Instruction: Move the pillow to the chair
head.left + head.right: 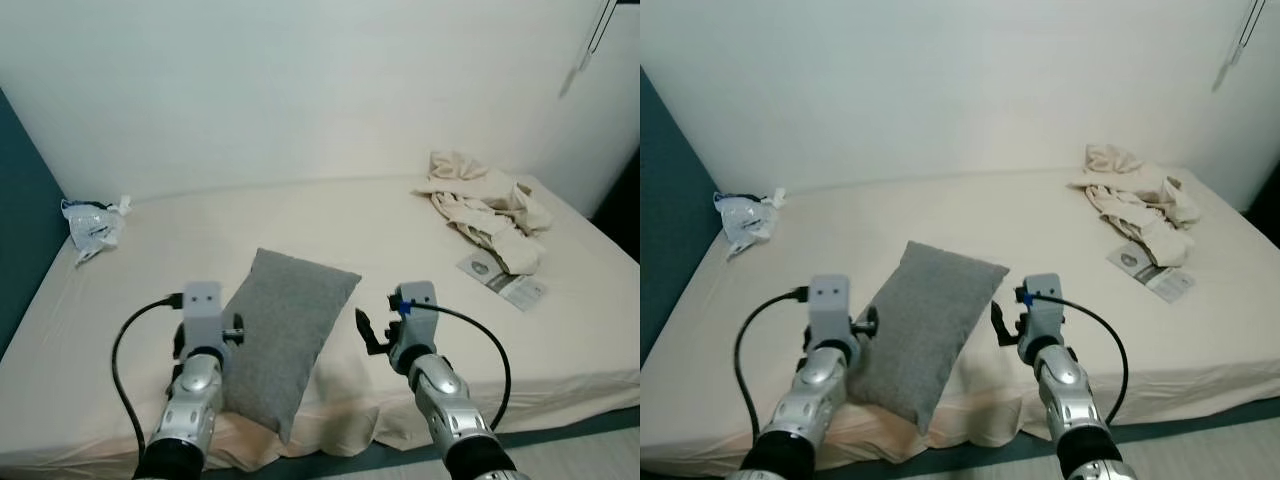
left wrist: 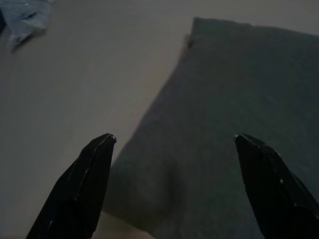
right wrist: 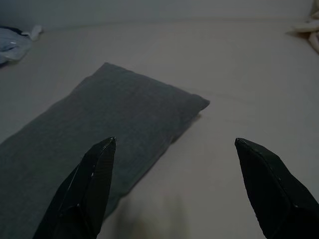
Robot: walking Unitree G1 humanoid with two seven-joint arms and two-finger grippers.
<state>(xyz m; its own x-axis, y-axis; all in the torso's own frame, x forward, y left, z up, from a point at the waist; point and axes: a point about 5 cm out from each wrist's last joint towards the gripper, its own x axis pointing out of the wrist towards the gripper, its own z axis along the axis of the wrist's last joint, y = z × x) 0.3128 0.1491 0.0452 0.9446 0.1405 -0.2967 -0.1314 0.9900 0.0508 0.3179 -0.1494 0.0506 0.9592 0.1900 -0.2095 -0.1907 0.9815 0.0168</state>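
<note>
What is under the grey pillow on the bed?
The grey pillow lies flat on the cream bed sheet, its near corner hanging over the bed's front edge. Whatever may lie beneath it is covered. Both claws, left claw and right claw, are open beside it.

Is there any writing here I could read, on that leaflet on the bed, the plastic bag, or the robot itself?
No text can be read.
Leaflet: print and a round mark, too small and blurred to read.
Plastic bag: faint blue marks, unreadable.
Pillow: no label in view.
Left pincer and right pincer: no lettering seen.
</note>
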